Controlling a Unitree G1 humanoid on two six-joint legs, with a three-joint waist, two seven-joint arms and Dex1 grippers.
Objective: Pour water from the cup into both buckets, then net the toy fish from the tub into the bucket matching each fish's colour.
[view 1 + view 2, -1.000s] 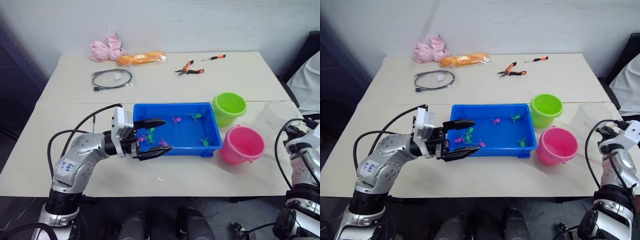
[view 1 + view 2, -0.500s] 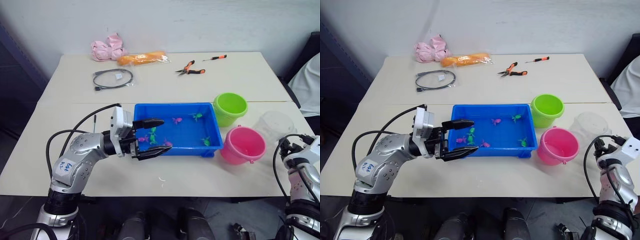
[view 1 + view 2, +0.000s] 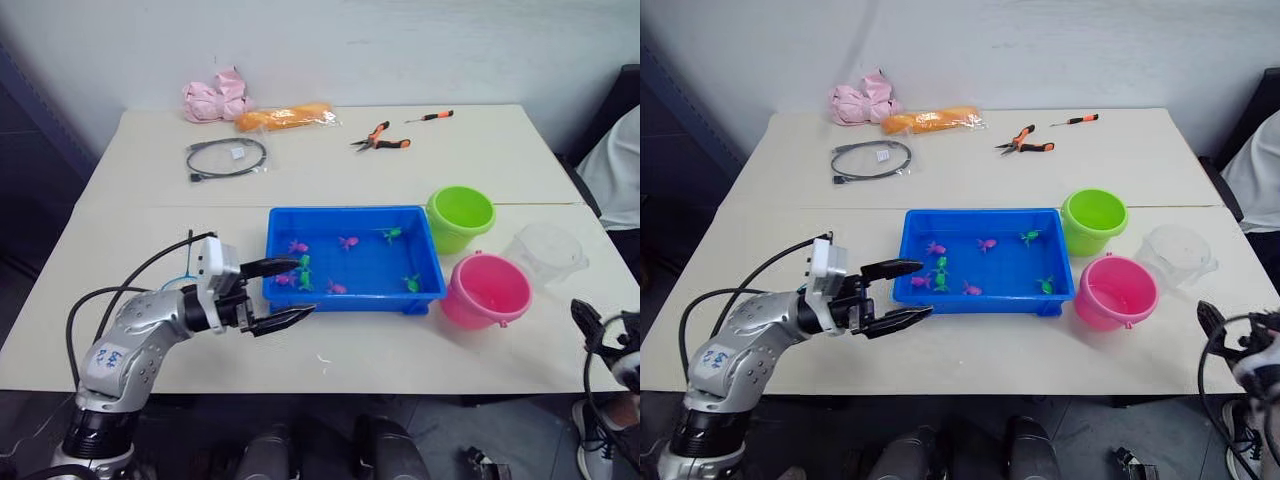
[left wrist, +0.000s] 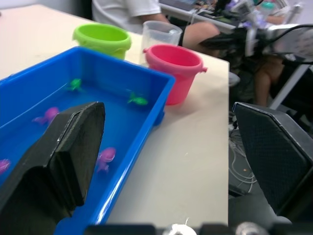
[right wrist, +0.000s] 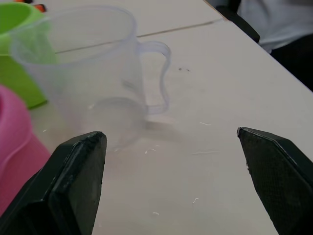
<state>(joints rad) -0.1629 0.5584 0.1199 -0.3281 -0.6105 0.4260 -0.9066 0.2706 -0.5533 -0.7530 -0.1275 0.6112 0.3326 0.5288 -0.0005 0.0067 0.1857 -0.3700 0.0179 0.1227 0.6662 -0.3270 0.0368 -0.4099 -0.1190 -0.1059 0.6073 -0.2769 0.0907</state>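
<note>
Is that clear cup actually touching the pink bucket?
Apart. The right wrist view shows bare table between the cup and the pink bucket.

Head pair: I look from above, forward and down over the whole counter (image 3: 330, 180), far edge to near edge; the two eyes sit side by side, so both give me nearly the same scene, slightly shifted.
Left wrist: I sit low and close, looking along the open jaws across the tub (image 4: 98, 122) toward the green bucket (image 4: 101, 40), pink bucket (image 4: 175, 63) and cup (image 4: 159, 33).
Right wrist: I sit low and very near, off the counter's right edge, facing the cup (image 5: 83, 73) between wide-open jaws.
Shared: both wrist views and the head pair catch the cup and both buckets.
</note>
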